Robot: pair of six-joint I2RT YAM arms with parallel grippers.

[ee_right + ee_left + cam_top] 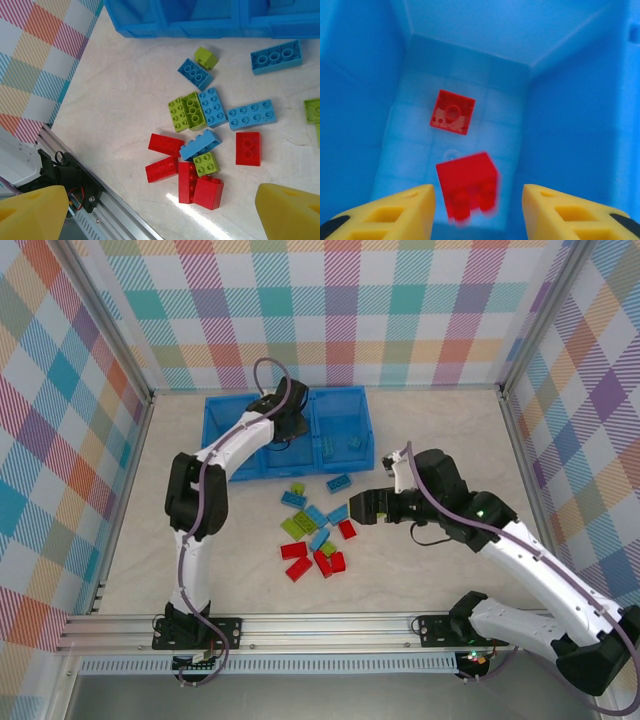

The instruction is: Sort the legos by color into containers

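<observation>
My left gripper is open inside the middle compartment of the blue tray. A blurred red brick hangs loose between its yellow fingers, touching neither. Another red brick lies studs down on the compartment floor. The remaining legos lie in a loose pile on the table in front of the tray: red, lime green and light blue. My right gripper hovers open above the pile's right side, with nothing between its fingers.
The tray's right compartment holds a few small bricks. A single blue brick lies just in front of the tray. An aluminium rail runs along the table's near edge. Checked walls enclose the table.
</observation>
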